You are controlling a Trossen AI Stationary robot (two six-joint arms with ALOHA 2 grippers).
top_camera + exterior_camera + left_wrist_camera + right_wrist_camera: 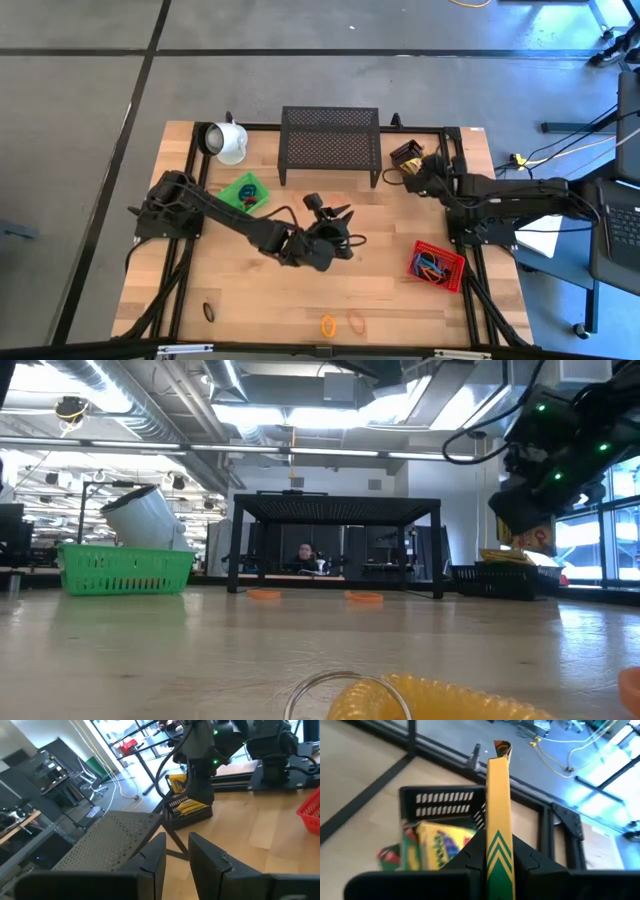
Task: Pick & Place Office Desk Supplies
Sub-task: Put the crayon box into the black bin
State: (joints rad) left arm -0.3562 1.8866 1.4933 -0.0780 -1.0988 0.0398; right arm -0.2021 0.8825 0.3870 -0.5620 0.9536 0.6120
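right tool point(499, 852) clamped on a flat yellow box point(498, 820) with green chevron print, held on edge just above the black bin point(442, 805) beside the right end of the black mesh shelf point(330, 145). another yellow box point(440, 845) lies in that bin. left tool point(176, 851) hovers in front of the shelf near mid-counter, fingers a narrow gap apart, holding nothing. red basket point(437, 265) of mixed loops sits well to the shelf's front right; green basket point(245, 192) to its front left, white mug point(228, 142) at its left. loose orange loops point(329, 325) lie at the front edge of the counter point(250, 290), a black loop point(209, 311) farther left.
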